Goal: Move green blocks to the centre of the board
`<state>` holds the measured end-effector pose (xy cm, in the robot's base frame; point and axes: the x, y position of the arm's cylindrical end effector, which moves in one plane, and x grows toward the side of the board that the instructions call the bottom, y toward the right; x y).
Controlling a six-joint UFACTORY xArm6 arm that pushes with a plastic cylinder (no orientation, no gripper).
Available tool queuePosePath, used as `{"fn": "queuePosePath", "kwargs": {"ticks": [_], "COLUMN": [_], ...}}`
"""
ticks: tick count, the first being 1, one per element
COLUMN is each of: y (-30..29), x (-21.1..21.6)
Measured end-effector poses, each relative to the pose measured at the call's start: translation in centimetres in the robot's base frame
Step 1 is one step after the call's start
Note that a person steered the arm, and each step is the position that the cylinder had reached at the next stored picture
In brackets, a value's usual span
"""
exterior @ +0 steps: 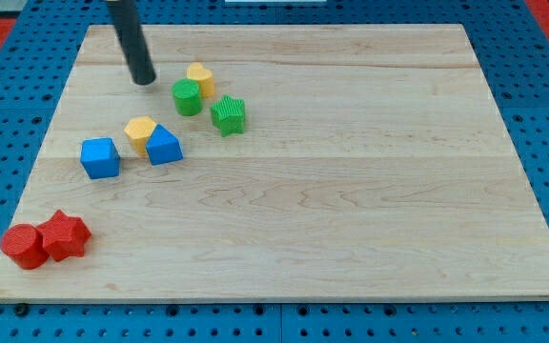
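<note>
A green cylinder point(187, 97) and a green star point(228, 115) sit in the upper left part of the wooden board point(351, 191), the star to the right of and slightly below the cylinder. My tip point(143, 81) rests on the board a little to the left of and above the green cylinder, apart from it. A yellow block point(200, 78) touches the cylinder's upper right side.
A yellow hexagon-like block point(140, 133) touches a blue block point(163, 146), with a blue cube point(100, 157) to their left. A red cylinder point(24, 246) and a red star point(64, 235) sit together at the board's lower left corner.
</note>
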<state>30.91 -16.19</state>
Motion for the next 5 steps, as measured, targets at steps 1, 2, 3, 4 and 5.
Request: {"fn": "queuePosePath", "kwargs": {"ticks": [1, 2, 3, 4, 5], "y": [4.9, 9.3, 12.2, 10.9, 6.2], "x": [2.1, 5.5, 7.2, 5.7, 3.2]}}
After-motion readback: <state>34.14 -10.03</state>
